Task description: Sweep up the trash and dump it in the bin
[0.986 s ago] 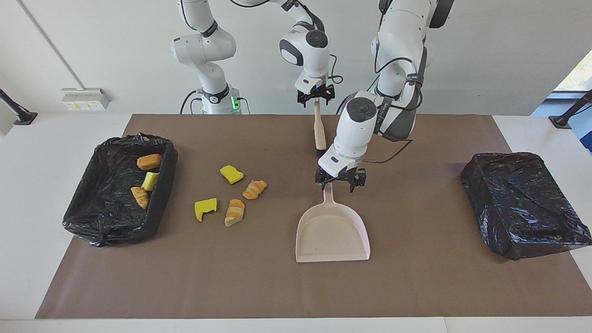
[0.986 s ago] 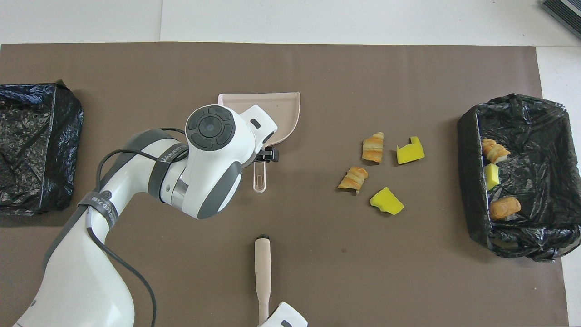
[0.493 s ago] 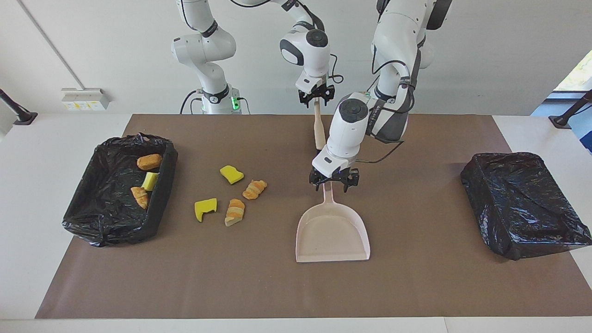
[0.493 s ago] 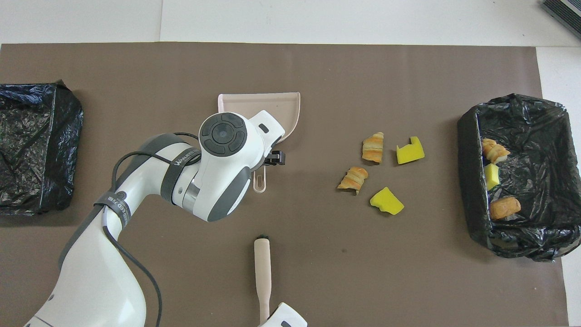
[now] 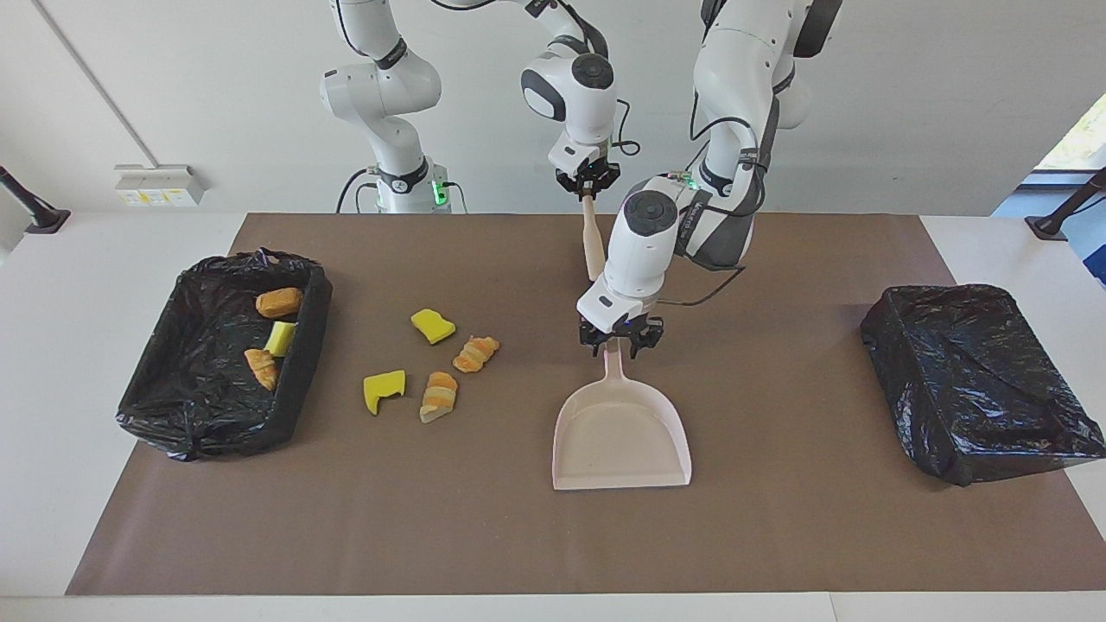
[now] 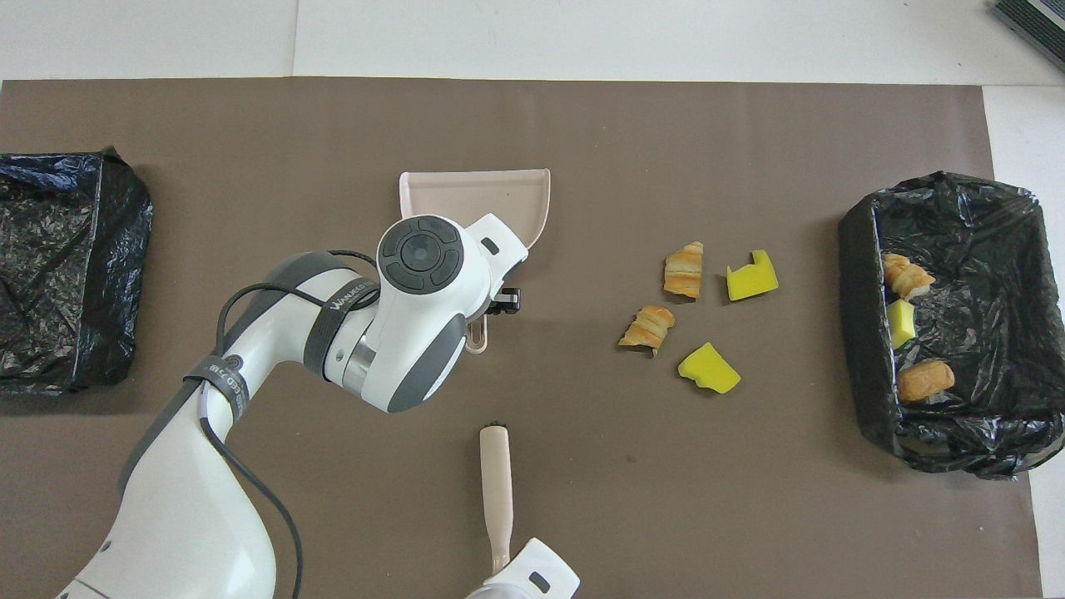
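Brown tabletop (image 5: 778, 518): your left end effector (image 5: 619, 338) is closing over dustpan (image 5: 620, 432) handle, not yet gripping it; right end effector (image 5: 588, 180) clamps brush (image 5: 593, 246); four trash pieces (image 5: 432, 367) beside bin (image 5: 302, 363).

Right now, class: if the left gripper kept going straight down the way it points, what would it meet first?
The left gripper points down over the pale pink dustpan, right at its handle. It would most likely meet that handle first; whether it already touches is unclear.
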Controlling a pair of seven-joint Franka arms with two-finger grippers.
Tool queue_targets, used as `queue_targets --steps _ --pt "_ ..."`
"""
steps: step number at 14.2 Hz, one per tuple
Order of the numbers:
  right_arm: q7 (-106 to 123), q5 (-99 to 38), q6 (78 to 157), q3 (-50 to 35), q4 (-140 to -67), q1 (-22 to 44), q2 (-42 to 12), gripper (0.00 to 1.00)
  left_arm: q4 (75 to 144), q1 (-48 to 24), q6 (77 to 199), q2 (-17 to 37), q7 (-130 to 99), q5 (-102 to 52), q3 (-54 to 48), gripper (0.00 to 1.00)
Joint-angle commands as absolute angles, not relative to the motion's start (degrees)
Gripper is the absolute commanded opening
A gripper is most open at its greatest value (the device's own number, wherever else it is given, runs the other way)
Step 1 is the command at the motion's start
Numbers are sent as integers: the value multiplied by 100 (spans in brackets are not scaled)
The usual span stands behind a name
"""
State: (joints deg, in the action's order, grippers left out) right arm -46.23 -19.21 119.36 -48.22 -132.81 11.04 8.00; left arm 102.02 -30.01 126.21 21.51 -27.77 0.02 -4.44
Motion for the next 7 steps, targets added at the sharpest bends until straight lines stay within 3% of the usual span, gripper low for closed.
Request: queue_targets --steps 1,2,3,7 --pt "-4281 -2065 10990 -4537 -13315 1020 1641 0 10205 -3024 12542 2066 -2804 79 -360 16" --pt "-4089 -2065 10604 -4335 -13333 1020 1931 0 10143 -2997 12533 2039 -2778 140 -352 3" --pt "-3861 -2065 10225 -4107 -13359 1020 2238 0 10143 -2997 12542 2022 -2629 210 -317 0" --pt "-3270 -1410 9537 -3657 -13456 748 2751 0 10151 -2716 11938 1663 -1061 220 -299 0"
